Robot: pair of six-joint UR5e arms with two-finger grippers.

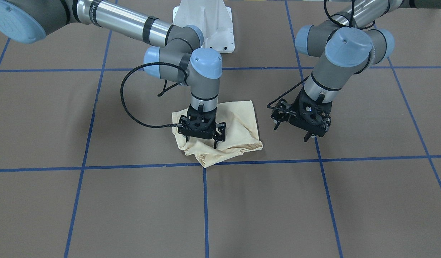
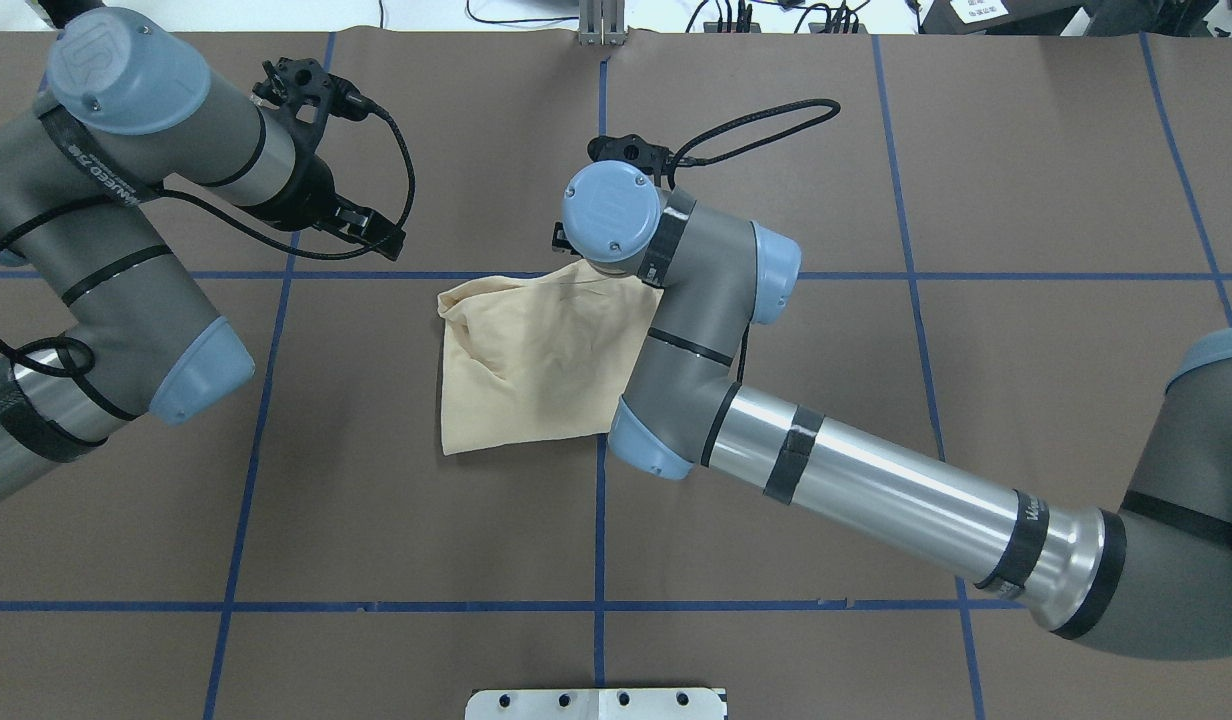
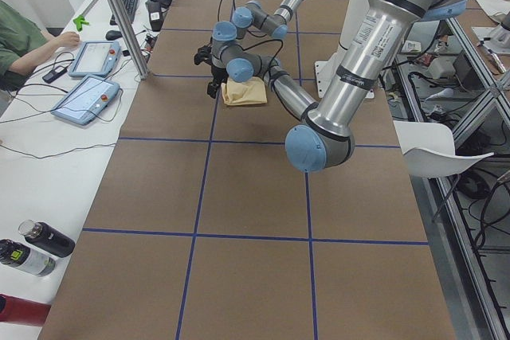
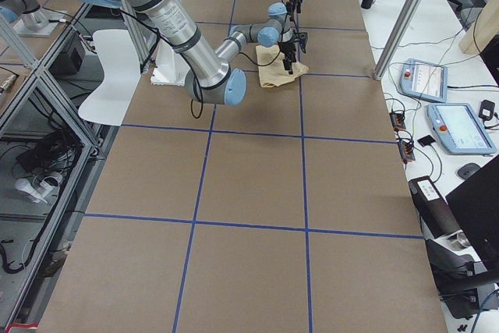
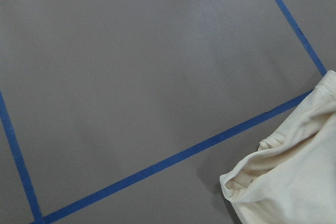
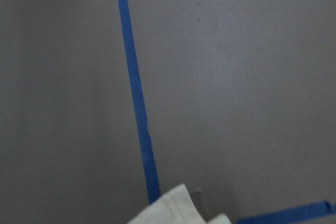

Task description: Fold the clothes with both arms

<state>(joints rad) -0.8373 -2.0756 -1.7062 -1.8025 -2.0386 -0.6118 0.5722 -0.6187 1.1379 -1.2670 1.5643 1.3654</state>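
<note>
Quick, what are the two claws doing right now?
Left gripper: open, empty, beside the T-shirt.
Right gripper: open, over the T-shirt, gripping nothing.

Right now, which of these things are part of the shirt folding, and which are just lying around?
In the job: T-shirt, left end effector, right end effector.

Just lying about: control tablets, bottles, white chair.

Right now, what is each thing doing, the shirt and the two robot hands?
Shirt: folded into a small, wrinkly bundle, lying on the table.
Right gripper: open, low over the shirt.
Left gripper: open, empty, hovering beside the shirt, not touching it.
</note>
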